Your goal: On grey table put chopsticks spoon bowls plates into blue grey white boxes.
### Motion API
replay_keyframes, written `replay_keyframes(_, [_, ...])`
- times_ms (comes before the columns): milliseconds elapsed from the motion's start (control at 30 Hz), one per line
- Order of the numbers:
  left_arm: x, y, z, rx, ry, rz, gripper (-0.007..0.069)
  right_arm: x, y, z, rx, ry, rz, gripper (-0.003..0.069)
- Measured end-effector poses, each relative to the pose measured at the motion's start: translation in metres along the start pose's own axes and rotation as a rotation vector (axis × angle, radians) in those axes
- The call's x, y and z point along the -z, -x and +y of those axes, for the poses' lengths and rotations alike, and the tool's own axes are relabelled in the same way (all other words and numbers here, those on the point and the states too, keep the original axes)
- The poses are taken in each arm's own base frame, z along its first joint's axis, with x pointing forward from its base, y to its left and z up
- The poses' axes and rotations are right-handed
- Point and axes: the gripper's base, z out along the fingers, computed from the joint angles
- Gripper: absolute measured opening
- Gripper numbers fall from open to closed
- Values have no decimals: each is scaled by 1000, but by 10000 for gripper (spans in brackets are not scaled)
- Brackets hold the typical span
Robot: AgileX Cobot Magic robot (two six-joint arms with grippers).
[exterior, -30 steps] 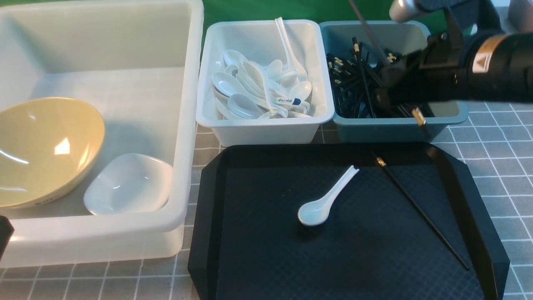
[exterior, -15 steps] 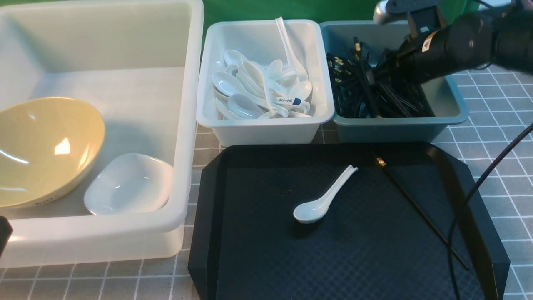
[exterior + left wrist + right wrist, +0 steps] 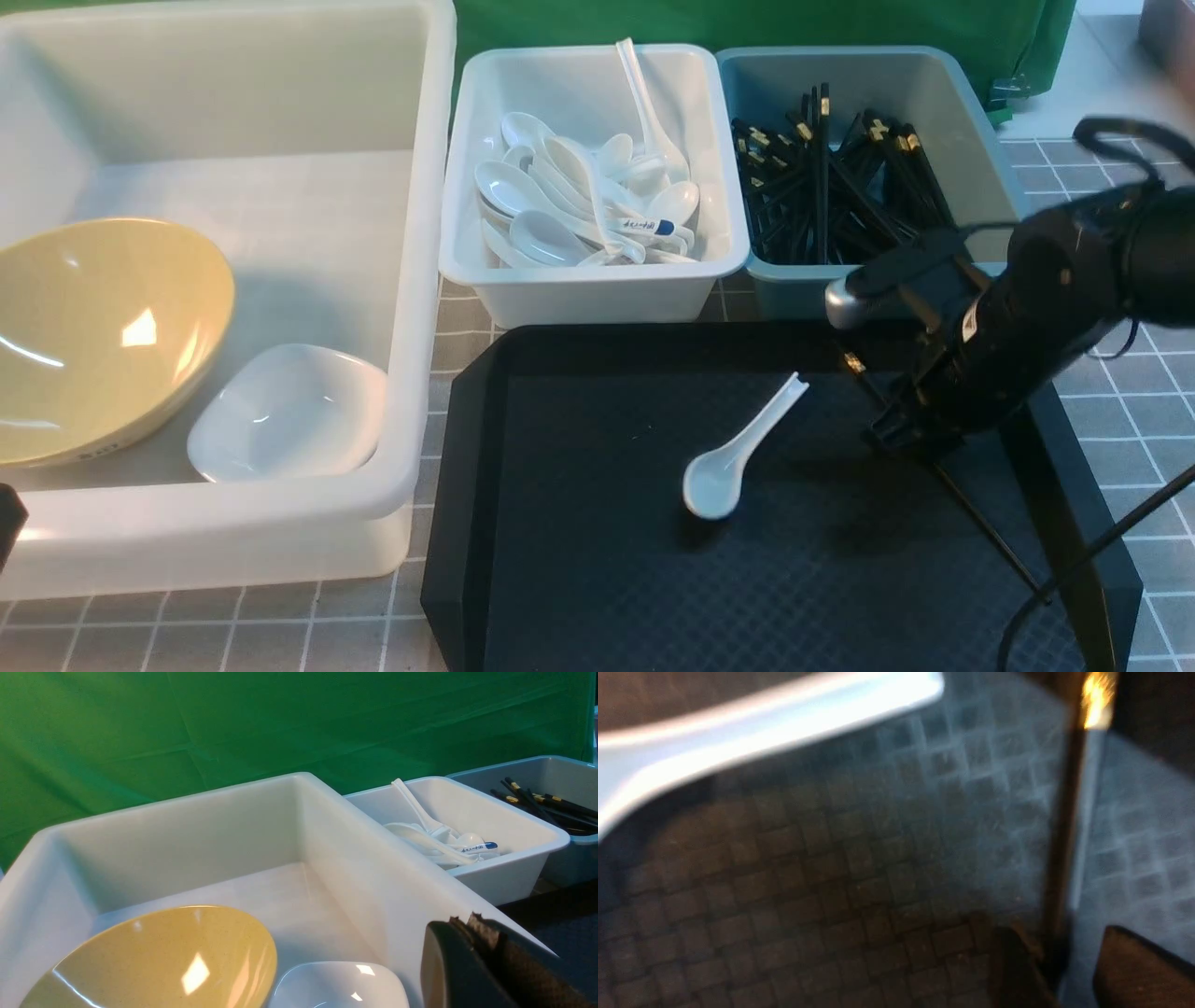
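Grey checked table, black tray, and on it one lone chopstick lying flat, right gripper low over its gold end, jaws apart either side. Danger: that thin stick could roll or pivot out as they close, or its long tail could droop and clip the blue-grey box. Count: one chopstick, one spoon on the tray; three boxes; one yellow bowl, one white dish in the big white box. Left gripper closed, empty.

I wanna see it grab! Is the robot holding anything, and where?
Nothing yet. The right fingers straddle the black chopstick near its gold end, with a gap beside it.
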Motion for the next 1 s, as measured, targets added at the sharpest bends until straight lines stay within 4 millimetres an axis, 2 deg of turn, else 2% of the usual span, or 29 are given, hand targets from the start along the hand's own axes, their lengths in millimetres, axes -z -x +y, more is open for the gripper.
replay_keyframes(200, [0,0,0,1,0,0,-8,-8,1,2,-3,5,-7,97])
replay_keyframes(367, [0,0,0,1,0,0,-8,0,1,11,36,14,0,64])
replay_keyframes(400, [0,0,0,1,0,0,-8,14,1,19,70,21,-7,64])
replay_keyframes(467, [0,0,0,-1,1,0,-8,25,2,23,82,22,-27,64])
replay_keyframes(533, [0,0,0,-1,1,0,-8,65,6,30,111,21,-130,64])
replay_keyframes(567, [0,0,0,-1,1,0,-8,68,7,31,113,21,-141,64])
replay_keyframes(600, [0,0,0,-2,1,0,-8,96,12,32,125,13,-247,64])
replay_keyframes(633, [0,0,0,-2,1,0,-8,114,19,31,130,1,-367,64])
replay_keyframes(733, [0,0,0,-2,1,1,-8,144,47,23,117,-51,-739,64])
replay_keyframes(767, [0,-1,0,-2,3,-2,-8,146,58,17,98,-73,-850,64])
replay_keyframes(833, [-2,-3,0,-1,5,-5,-8,143,76,4,43,-94,-957,64])
replay_keyframes(933, [-4,-6,0,0,9,-9,-8,122,102,-17,-70,-90,-994,83])
replay_keyframes(1000, [-4,-6,0,0,9,-11,-8,106,112,-29,-127,-85,-966,115])
